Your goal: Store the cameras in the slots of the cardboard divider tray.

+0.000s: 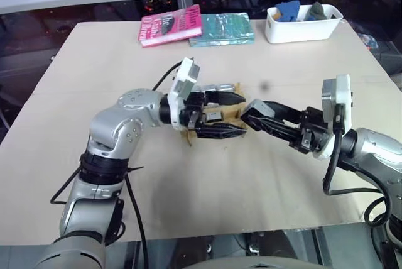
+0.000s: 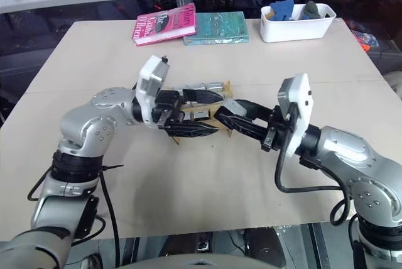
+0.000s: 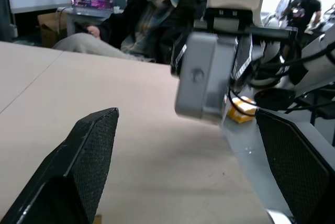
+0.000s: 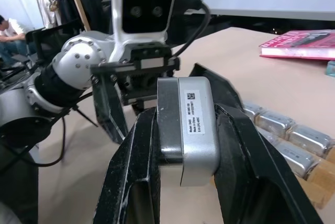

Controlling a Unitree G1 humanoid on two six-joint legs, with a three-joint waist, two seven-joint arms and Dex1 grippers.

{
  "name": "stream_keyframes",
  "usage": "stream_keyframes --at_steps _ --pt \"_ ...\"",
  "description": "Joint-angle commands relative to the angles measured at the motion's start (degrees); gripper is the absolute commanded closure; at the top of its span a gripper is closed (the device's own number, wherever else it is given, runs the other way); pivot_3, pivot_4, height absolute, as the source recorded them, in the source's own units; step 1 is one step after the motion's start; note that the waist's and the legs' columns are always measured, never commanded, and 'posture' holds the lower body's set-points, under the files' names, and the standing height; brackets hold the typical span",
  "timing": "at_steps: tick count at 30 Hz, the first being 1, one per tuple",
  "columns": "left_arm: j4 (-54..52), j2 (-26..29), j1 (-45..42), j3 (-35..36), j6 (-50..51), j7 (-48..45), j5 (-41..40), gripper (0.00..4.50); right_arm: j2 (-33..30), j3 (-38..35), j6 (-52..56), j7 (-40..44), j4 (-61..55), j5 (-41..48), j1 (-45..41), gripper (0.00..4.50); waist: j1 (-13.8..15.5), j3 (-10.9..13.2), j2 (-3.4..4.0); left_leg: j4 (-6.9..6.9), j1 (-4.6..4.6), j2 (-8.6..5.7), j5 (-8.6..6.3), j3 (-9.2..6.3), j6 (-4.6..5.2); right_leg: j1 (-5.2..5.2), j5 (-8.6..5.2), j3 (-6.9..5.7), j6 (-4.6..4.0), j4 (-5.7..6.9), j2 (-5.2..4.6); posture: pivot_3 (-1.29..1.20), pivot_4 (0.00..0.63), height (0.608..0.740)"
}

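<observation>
R gripper [image 4: 183,145] clamps one camera [image 4: 187,130] by its flat sides, frame centre, just off the cardboard divider tray [image 2: 231,132]; L gripper [image 2: 200,113] spread wide, empty, facing it over the tray. Camera prob. light, rigid, smooth metal shell, so slip risk; grip flat sides, keep off lens. More cameras [image 4: 293,140] sit slotted in tray row, right of frame.

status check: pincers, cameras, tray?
Right pincer shut on a camera, held above the table. Left pincer open, facing it over the cardboard divider tray. Several cameras already slotted. Nothing blocking.
</observation>
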Motion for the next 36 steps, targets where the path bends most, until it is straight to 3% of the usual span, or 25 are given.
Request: stream_keyframes --at_steps 1,4,8,10,11,29,36 --pt "-0.34 -0.01 -1.49 0.72 0.19 -1.31 -1.02 0.13 -0.77 -0.7 -2.38 0.87 -1.68 0.45 -0.23 3.69 -0.01 0.0 0.0 0.0 0.0 0.0 0.0 0.0 0.0 0.0 0.0 0.0 0.0 0.0 0.0 0.0 0.15 0.74" --pt "-0.75 -0.12 -1.62 0.47 1.06 -1.98 -1.49 0.92 -1.05 -0.56 -3.35 1.45 -1.81 0.32 0.1 3.72 -0.01 0.0 0.0 0.0 0.0 0.0 0.0 0.0 0.0 0.0 0.0 0.0 0.0 0.0 0.01 0.0 0.15 0.74" --pt "-1.0 -0.53 -1.66 0.32 1.68 -2.77 -1.81 2.82 -1.26 -0.3 -4.29 1.88 -2.05 0.39 0.42 3.72 0.0 0.0 0.0 0.0 0.0 0.0 0.0 0.0 0.0 0.0 0.0 0.0 0.0 0.0 0.01 0.0 0.15 0.74" --pt "-0.98 -0.62 -1.65 0.48 1.87 -3.12 -1.99 3.64 -1.46 -0.1 -4.54 2.08 -2.2 0.26 0.64 3.72 0.0 0.0 -0.01 0.0 0.0 0.0 0.0 0.0 0.0 0.0 0.0 0.0 0.0 0.0 0.0 0.0 0.15 0.74" --pt "-1.23 -0.54 -1.55 0.67 2.05 -3.22 -2.23 3.81 -1.57 0.05 -4.73 2.19 -2.26 0.1 0.81 3.72 0.0 0.0 -0.01 0.0 0.0 0.0 0.0 0.0 0.0 0.0 0.0 0.0 0.0 0.0 0.01 0.0 0.15 0.74" --pt "-10.55 -0.33 -1.83 5.54 11.43 4.08 -11.86 3.8 -3.49 0.97 -7.08 3.89 -1.76 -0.02 2.26 3.72 -0.01 0.01 -0.02 0.03 0.0 0.02 0.0 -0.01 0.0 0.0 0.0 0.0 0.0 0.02 -0.01 0.0 0.15 0.74" --pt "-11.77 -1.08 -1.54 5.48 10.79 6.36 -11.24 3.8 -4.18 1.07 -7.86 3.6 -1.7 0.63 2.38 3.72 0.04 0.01 -0.02 0.03 0.01 0.01 0.0 -0.01 0.0 0.0 0.0 0.0 0.0 0.03 -0.01 0.0 0.15 0.74"
